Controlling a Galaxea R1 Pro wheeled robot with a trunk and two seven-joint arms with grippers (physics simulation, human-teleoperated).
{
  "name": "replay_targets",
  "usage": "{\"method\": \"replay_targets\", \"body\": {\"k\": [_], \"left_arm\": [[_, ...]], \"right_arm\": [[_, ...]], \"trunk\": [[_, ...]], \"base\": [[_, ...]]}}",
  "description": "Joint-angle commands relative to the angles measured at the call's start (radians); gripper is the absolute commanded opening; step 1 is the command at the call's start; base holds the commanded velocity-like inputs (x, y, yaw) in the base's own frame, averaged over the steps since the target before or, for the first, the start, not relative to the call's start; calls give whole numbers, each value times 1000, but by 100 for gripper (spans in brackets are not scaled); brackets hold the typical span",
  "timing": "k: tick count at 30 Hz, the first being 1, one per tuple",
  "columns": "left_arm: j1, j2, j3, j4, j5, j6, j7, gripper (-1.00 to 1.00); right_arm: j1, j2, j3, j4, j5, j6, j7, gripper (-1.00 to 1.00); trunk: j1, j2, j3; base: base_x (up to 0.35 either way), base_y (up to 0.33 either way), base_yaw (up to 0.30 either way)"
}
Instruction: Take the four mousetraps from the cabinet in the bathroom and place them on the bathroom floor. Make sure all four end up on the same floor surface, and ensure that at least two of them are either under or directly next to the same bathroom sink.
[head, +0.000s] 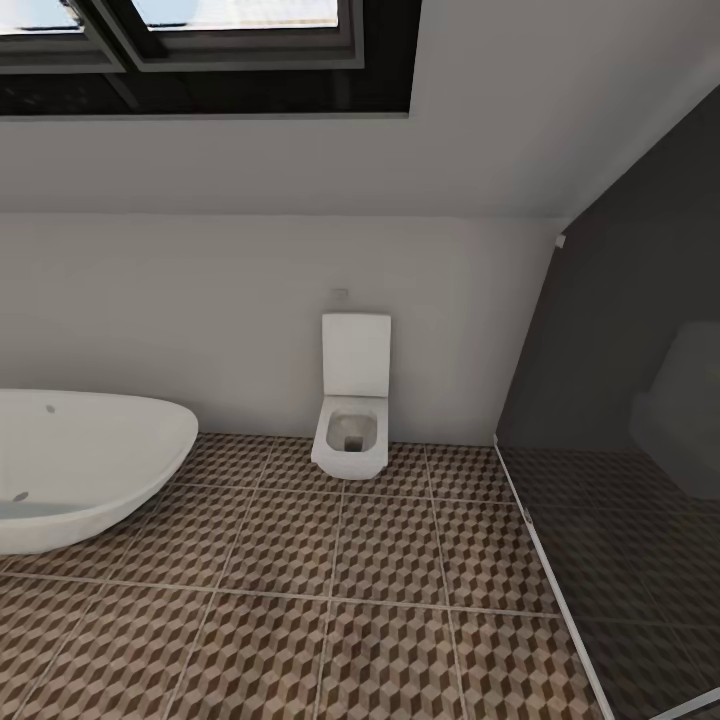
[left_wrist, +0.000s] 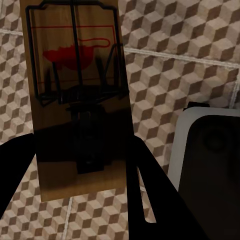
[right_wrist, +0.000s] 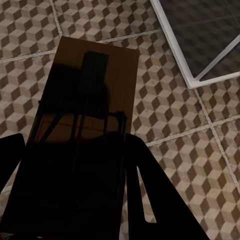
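In the left wrist view a tan wooden mousetrap with a dark wire frame and a red spot stands between the dark fingers of my left gripper, which is shut on it above the cube-patterned bathroom floor. My right gripper is likewise shut on a second mousetrap, shadowed at its near end, held over the same tiles. The cabinet, the sink and the other mousetraps are out of view.
Ahead, a white oval bathtub stands at the left and a square white toilet against the pale wall. A dark glass partition with a white floor rail closes the right. A white-rimmed dark shape lies beside the left gripper.
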Motion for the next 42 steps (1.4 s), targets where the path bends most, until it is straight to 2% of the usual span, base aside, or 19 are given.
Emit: {"method": "replay_targets", "body": {"k": [1, 42], "left_arm": [[-1, -1, -7, 3, -2, -3, 6, -100], [-1, -1, -7, 3, -2, -3, 6, -100]], "right_arm": [[-1, 0, 9, 0, -2, -1, -9, -100], [-1, 0, 9, 0, -2, -1, -9, -100]], "trunk": [[1, -2, -2], [1, -2, -2]], "base": [[0, 0, 0], [0, 0, 0]]}}
